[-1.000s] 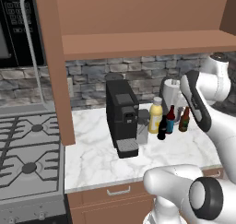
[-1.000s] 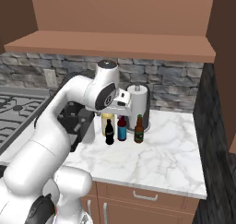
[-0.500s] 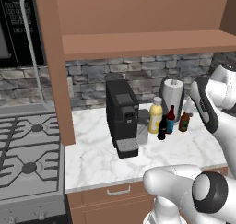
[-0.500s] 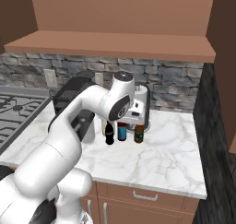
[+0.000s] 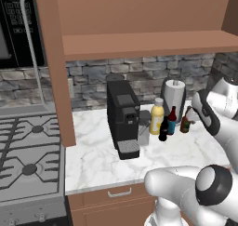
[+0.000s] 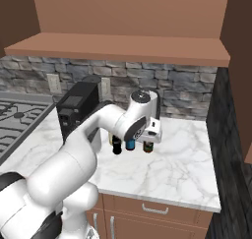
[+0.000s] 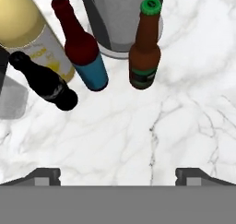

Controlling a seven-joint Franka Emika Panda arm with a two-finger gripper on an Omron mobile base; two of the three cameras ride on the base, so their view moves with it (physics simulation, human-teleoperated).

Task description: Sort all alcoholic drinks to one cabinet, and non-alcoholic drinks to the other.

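Note:
Four bottles stand together on the marble counter [image 7: 175, 126]. Furthest right is the brown bottle with a green label [image 7: 144, 48], green cap up. To its left are the blue bottle with a dark red neck [image 7: 85, 52], the small black cola bottle [image 7: 44, 82] and the fat yellow bottle [image 7: 27, 29]. My gripper [image 7: 118, 174] hovers above and in front of them, open, with nothing between its fingertips [image 7: 44, 174]. In the right base view my hand [image 6: 142, 127] hangs just over the bottles. The open wooden cabinet shelf [image 5: 139, 43] runs above the counter.
A paper towel roll [image 5: 175, 92] stands right behind the bottles. A black coffee machine [image 5: 122, 116] sits to their left, with a stove [image 5: 28, 150] beyond it. The open cabinet door [image 5: 56, 67] hangs down at the left, and another brown door [image 6: 238, 61] at the right.
My hand has swung right and down, closing in over the bottle group. The jaws have spread a little wider. The bottles have not moved.

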